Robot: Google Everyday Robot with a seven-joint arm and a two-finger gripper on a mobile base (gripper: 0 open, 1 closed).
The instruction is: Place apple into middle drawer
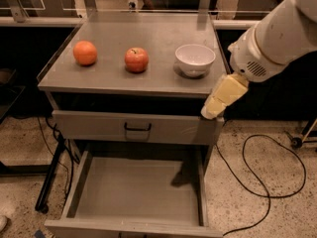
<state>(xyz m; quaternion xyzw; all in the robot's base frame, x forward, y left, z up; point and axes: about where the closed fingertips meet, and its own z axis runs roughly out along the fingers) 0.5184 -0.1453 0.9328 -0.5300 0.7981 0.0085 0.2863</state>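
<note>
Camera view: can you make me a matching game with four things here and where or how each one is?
1 apple
2 white bowl
3 middle drawer
4 gripper

A pulled open
B beside the cabinet's right front corner
C centre of cabinet top
D right end of cabinet top

Pairs: 1-C, 2-D, 3-A, 4-B

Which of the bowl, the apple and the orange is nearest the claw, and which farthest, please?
The claw hangs by the front right corner of the cabinet top.
1. White bowl, on the right.
2. Apple, in the middle.
3. Orange, far left.
</note>
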